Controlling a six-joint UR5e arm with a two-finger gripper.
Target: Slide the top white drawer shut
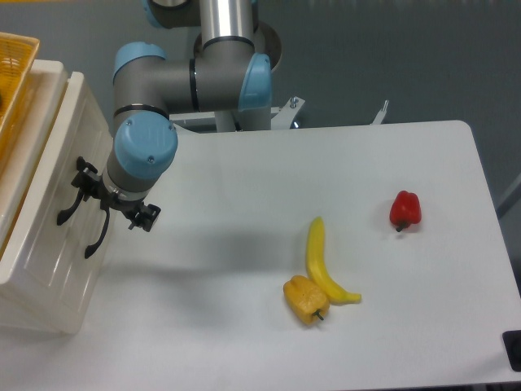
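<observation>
Camera view from above and in front: arm reaches left across the tabletop (244, 204), wrist bent down so the end effector (104, 202) sits right at the cabinet front (49, 261) on the left edge. Makes sense for a push, since the tool faces the drawer fronts rather than hanging over them.

Top drawer (69, 122) is the upper cream-white box, w/ its black handle (69, 208) curving down beside the tool. Lower drawer's handle (96, 236) is just below and right of it. From this angle both fronts look close to flush, but I can't really tell how far the top one sticks out, so hard to say whether the push is nearly done or barely begun.

End effector: black fingers bunch up against the handles and blend w/ them, but it is released, not clenched, and grips no handle. Touching or v. near, at least.

Orange basket (12, 65) rests on the cabinet top, out of the arm's way.

Banana (319, 257), yellow pepper (305, 300) touching it, and red pepper (404, 209) lie well apart from the cabinet, mid and right tabletop, not involved.
</observation>
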